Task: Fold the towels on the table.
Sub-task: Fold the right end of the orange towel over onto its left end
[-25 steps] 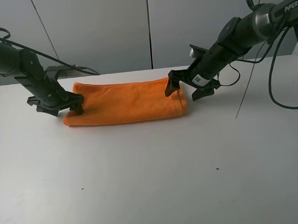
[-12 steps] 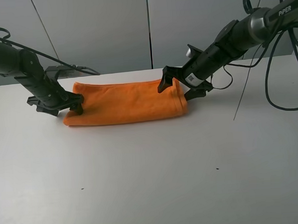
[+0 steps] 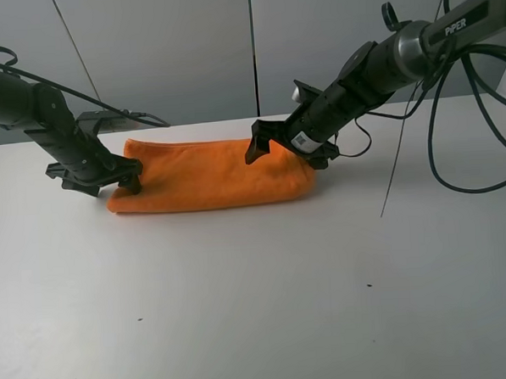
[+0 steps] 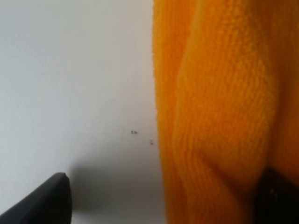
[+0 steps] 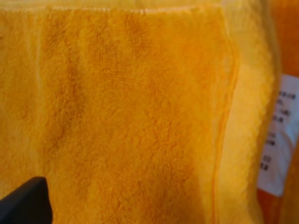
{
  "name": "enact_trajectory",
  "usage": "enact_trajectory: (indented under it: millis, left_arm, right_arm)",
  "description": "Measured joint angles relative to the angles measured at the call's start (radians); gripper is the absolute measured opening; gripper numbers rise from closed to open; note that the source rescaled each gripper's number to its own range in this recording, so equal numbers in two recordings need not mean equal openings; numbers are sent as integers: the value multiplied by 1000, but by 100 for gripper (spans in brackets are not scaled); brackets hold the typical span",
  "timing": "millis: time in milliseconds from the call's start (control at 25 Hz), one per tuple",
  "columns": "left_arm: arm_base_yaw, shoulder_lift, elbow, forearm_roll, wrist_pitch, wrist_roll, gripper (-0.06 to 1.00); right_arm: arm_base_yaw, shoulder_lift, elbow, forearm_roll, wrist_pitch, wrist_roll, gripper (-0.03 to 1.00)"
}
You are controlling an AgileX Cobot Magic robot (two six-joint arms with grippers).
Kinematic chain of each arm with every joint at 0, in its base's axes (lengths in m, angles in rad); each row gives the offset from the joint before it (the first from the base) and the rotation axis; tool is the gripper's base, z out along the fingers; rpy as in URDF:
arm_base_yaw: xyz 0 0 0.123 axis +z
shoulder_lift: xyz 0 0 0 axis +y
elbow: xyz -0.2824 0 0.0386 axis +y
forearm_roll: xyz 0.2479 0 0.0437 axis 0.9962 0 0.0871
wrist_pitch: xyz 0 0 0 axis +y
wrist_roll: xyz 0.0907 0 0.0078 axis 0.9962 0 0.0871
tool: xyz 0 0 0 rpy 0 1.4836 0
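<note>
The orange towel (image 3: 210,170) lies folded into a long strip at the back of the white table (image 3: 258,291). My left gripper (image 3: 100,182) is open at the strip's left end, and the towel's edge (image 4: 224,93) lies between its spread fingertips (image 4: 44,203). My right gripper (image 3: 289,152) is open and hangs low over the towel's right end, with one finger over the cloth and one past its end. The right wrist view is filled with towel (image 5: 131,116), its white label (image 5: 280,140) and one fingertip (image 5: 23,203).
Grey wall panels stand right behind the table's back edge (image 3: 199,124). Black cables (image 3: 455,158) hang from the right arm over the table's right side. Tiny dark specks (image 3: 368,285) dot the table top.
My right gripper has moved left, from beside the towel's right end to over it, staying open. The left gripper has not moved, but the towel's right end has been pushed in a little.
</note>
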Motion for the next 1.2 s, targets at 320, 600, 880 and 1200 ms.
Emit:
enact_trajectory:
  millis: [320,600,880,1200]
  left_arm:
    - [0,0,0,0,0,0,100]
    - [0,0,0,0,0,0,100]
    - [0,0,0,0,0,0,100]
    - [0,0,0,4,0,0,100]
  right_arm:
    - [0,2,0,-5,-4,0,88]
    - [-2,20,2,-32,-2,3,2]
    - [-10,18,2,-30,21,3,3]
    - [-10,-55,2,5,68,75,3]
